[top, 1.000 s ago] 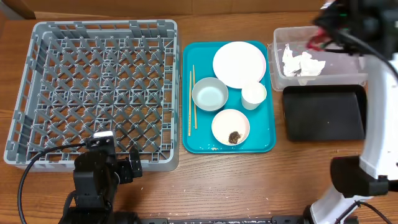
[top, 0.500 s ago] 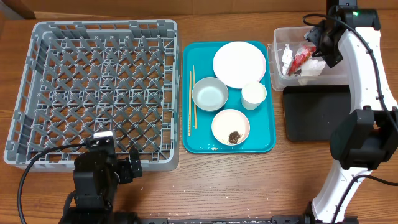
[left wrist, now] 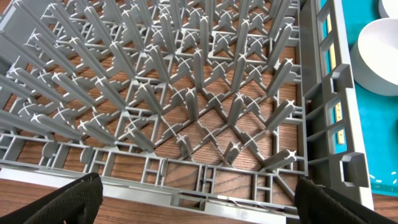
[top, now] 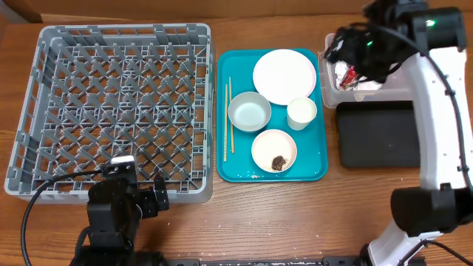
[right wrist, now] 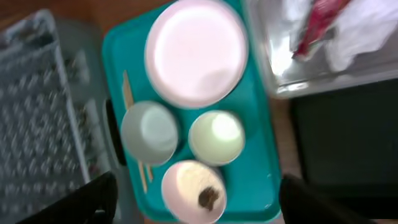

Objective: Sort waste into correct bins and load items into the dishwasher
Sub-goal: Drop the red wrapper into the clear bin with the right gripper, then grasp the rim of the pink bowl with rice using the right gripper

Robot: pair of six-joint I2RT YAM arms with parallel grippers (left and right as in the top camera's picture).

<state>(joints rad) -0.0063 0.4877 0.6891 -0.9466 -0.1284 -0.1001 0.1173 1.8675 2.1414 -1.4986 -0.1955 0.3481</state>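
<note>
The right fingers stand wide apart and empty above the tub at the desk's far right corner, where the wrapper lies with the paper. The likely next target is the lump, in the bowl at the near edge of the teal tray, to the left of those fingers and closer to the desk's near edge. The left fingers, also open and empty, hover over the rack at its near edge, so the right arm looks better placed.

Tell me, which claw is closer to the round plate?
Right. The right gripper hovers beside the plate, over the clear tub; the left gripper sits far off, in front of the grey rack.
</note>
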